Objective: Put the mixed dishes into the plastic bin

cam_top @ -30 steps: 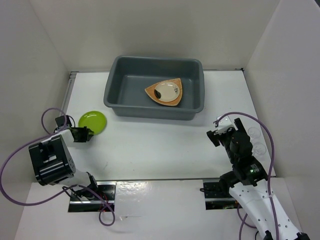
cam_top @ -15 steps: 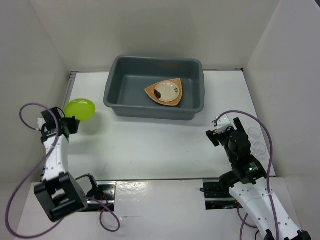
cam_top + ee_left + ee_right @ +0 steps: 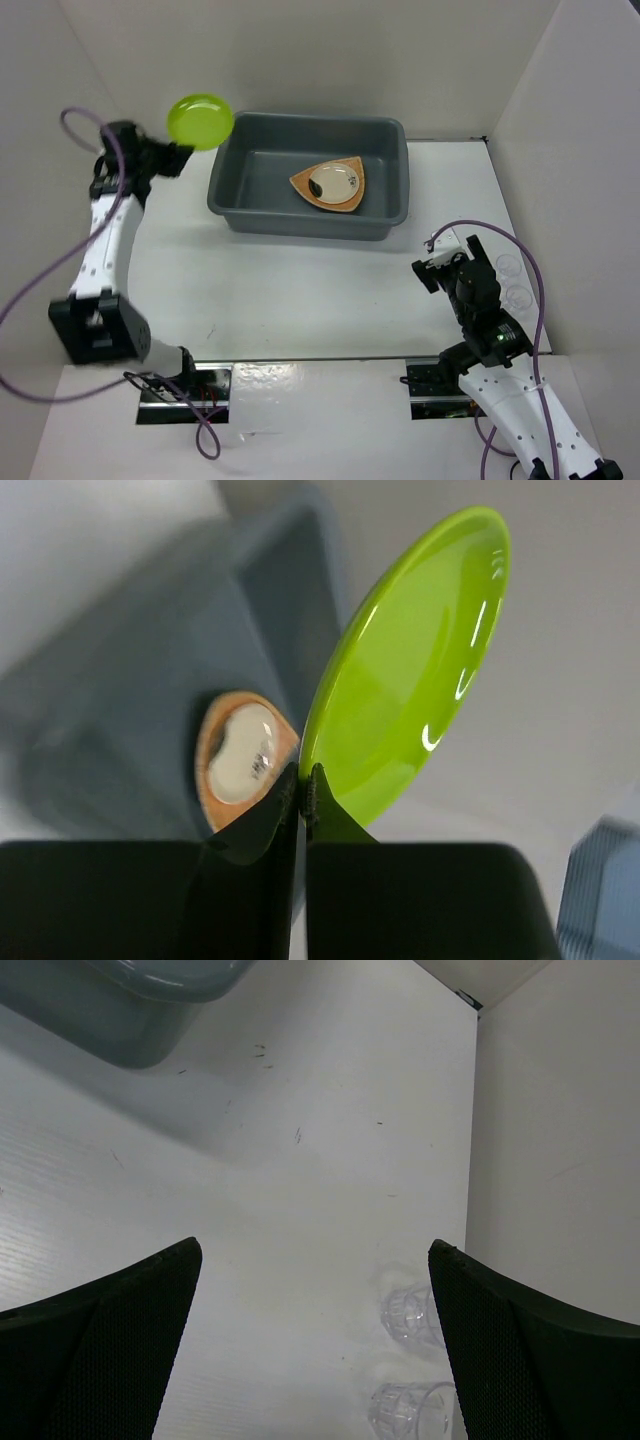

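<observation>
The lime-green plate [image 3: 200,121] hangs tilted in the air above the far left corner of the dark grey plastic bin [image 3: 300,222]. My left gripper [image 3: 178,152] is shut on the plate's rim. The left wrist view shows the plate [image 3: 410,670] at a slant, pinched between the fingertips of that gripper [image 3: 303,780]. Inside the bin lies the tan woven plate [image 3: 303,186] with the small cream dish [image 3: 335,181] on it. Two clear cups [image 3: 508,266] [image 3: 518,296] stand near the right wall. My right gripper [image 3: 432,262] is open and empty just left of them.
White walls close in the table on the left, back and right. In the right wrist view the cups [image 3: 410,1315] [image 3: 405,1410] stand close to the right wall, and the bin's near corner [image 3: 150,1000] is at the top left.
My left gripper shut on the green plate and lifted it from the table at the left up and back to the bin's far left corner. The right arm has stayed still.
</observation>
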You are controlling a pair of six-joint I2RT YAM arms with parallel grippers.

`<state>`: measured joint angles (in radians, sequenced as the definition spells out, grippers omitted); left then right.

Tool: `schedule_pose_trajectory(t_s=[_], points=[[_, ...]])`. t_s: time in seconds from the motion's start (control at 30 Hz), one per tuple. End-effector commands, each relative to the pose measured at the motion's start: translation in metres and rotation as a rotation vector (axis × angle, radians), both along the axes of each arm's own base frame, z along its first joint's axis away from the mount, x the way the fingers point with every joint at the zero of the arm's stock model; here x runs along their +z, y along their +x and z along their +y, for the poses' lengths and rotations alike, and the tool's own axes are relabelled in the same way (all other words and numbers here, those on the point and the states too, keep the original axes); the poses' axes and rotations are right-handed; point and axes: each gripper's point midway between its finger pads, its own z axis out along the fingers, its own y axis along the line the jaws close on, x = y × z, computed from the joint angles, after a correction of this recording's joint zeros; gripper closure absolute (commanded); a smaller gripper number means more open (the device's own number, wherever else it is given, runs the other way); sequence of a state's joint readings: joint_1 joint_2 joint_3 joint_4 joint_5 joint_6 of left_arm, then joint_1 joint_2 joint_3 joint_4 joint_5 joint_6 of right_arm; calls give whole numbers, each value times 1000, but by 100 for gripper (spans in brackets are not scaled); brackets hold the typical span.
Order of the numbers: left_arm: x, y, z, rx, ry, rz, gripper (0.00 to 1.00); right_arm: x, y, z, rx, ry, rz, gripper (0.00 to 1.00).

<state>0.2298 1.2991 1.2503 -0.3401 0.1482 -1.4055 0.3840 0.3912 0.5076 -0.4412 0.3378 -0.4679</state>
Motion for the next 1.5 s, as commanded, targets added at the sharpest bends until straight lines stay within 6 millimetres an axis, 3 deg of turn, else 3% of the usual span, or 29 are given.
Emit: schedule_pose_trajectory(t_s=[0.0,0.03,0.1,0.13,0.17,0.2,0.23,0.27,0.43,0.47,0.5,0.53,0.6,0.63,0.73,0.8,0.83,0.87,0.93,1.17,1.27,1.4,1.43,1.47], points=[[40,56,-75,-350,119,-106,100,6,5,2,-11,21,-30,2],[42,78,-107,-463,171,-85,100,6,5,2,-11,21,-30,2],[42,92,-145,-597,199,-80,100,6,5,1,-20,19,-31,2],[8,101,-175,-681,209,1,100,6,5,1,-20,19,-31,2],[33,107,-189,-713,230,-58,100,6,5,1,-20,19,-31,2],[25,107,-201,-744,229,-26,100,6,5,1,-20,19,-31,2],[-2,115,-223,-791,226,17,100,6,5,1,-20,19,-31,2],[-15,124,-232,-805,233,44,100,6,5,-1,-29,16,-32,2],[-58,136,-275,-909,265,104,100,6,5,1,-20,16,-32,2],[-102,135,-282,-929,253,210,100,6,5,1,-20,16,-32,2],[-72,141,-284,-919,269,119,100,6,5,1,-20,16,-32,2],[-81,131,-288,-924,261,165,100,6,5,1,-20,16,-32,2],[-119,136,-296,-967,220,221,100,8,6,2,-22,29,-40,2],[-120,132,-299,-961,251,225,100,8,6,2,-22,29,-40,2],[-176,131,-302,-967,246,340,100,8,6,0,-31,26,-41,2],[-168,132,-310,-977,254,299,100,8,6,0,-31,26,-41,2],[-183,129,-309,-981,247,342,100,8,6,0,-31,26,-41,2],[-177,130,-310,-979,250,322,100,8,6,0,-31,26,-41,2],[-197,130,-310,-983,244,361,100,8,6,0,-31,26,-41,2],[-222,127,-307,-1006,218,408,98,10,5,0,-31,30,-50,2],[-221,128,-304,-1012,213,403,82,10,5,0,-31,30,-50,2],[-185,129,-297,-962,240,369,47,6,7,1,-31,22,-32,2],[-159,131,-294,-939,265,324,28,4,7,1,-31,17,-22,2],[-147,136,-281,-889,300,316,24,4,7,1,-31,17,-22,2]])
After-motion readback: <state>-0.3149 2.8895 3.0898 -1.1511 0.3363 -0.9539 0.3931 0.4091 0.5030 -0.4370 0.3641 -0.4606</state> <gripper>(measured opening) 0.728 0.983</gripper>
